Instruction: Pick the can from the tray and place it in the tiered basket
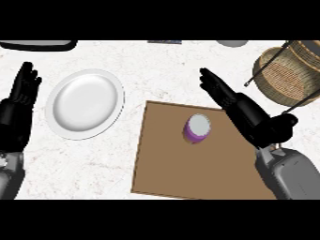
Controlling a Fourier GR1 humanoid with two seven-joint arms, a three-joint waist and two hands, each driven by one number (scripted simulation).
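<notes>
A purple can (197, 129) with a pale lid stands upright on the brown tray (169, 168), near the middle of the tray's far half. My right hand (249, 115) hovers just right of the can, fingers straight and pointing up-left, not touching it. The tiered wicker basket (287, 77) with its dark wire frame sits at the far right. At the left edge my left hand (15, 108) rests open, fingers up.
A white plate (85, 104) lies left of the tray. A dark object (37, 45) sits at the far left edge of the counter, and a pale round thing (232, 43) at the far middle. Speckled white counter shows between plate and tray.
</notes>
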